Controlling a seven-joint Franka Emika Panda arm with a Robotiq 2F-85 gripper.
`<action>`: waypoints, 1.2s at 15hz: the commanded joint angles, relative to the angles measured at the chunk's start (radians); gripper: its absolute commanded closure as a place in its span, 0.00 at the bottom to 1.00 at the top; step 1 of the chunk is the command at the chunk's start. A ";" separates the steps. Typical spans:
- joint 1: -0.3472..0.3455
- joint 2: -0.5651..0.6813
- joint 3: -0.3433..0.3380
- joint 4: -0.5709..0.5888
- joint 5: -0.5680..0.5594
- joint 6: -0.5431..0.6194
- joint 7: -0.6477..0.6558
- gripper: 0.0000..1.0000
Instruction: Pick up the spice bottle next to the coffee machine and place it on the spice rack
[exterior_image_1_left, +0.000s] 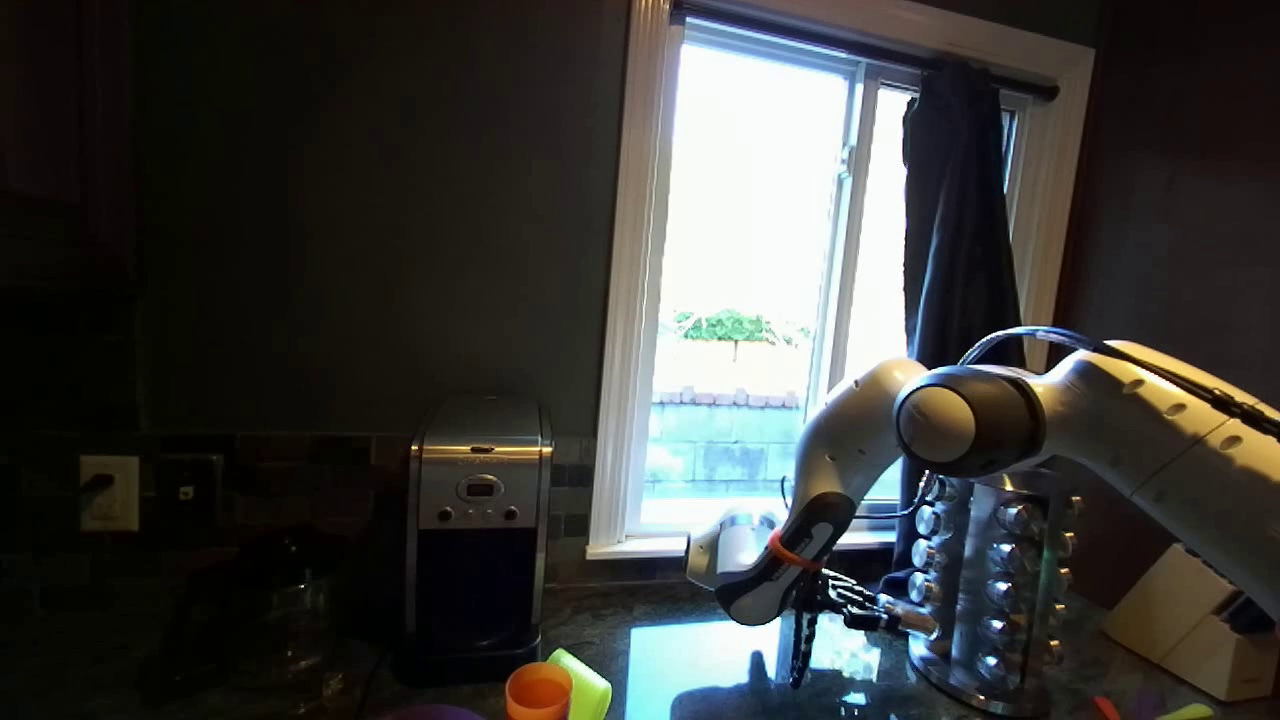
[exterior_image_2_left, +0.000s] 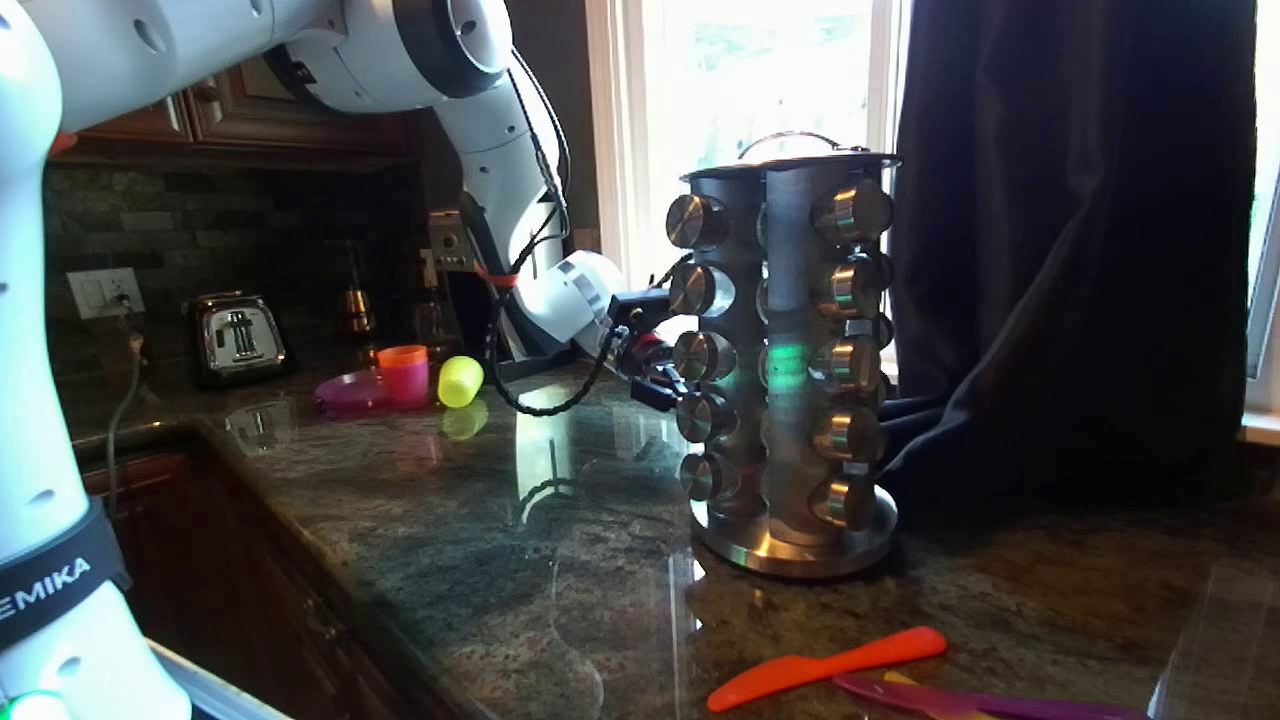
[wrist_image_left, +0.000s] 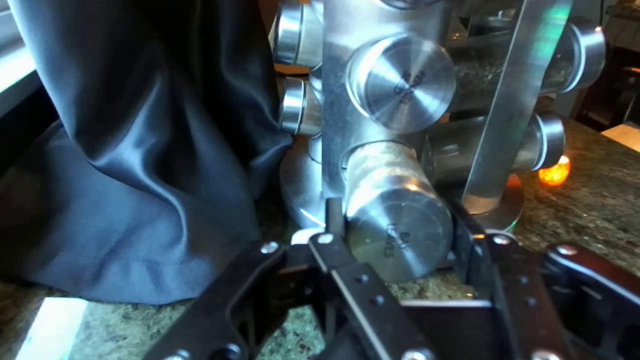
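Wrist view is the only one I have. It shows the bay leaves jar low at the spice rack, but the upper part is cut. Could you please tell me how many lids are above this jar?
Observer: In an exterior view, four lids show above the bay leaves jar on that side of the spice rack.
Operator: Thank you. And what is on top of the rack?
Observer: A thin handle arches over it.
Operator: Near the coffee machine, which I cannot see, is there any cup?
Observer: Yes, in an exterior view an orange cup and a yellow-green cup are at its lower right.
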 joint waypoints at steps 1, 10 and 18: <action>-0.006 0.020 -0.001 0.018 -0.025 -0.043 -0.015 0.75; -0.003 0.043 -0.004 0.039 -0.002 -0.074 0.031 0.75; -0.005 0.059 0.015 0.066 -0.008 -0.077 0.057 0.50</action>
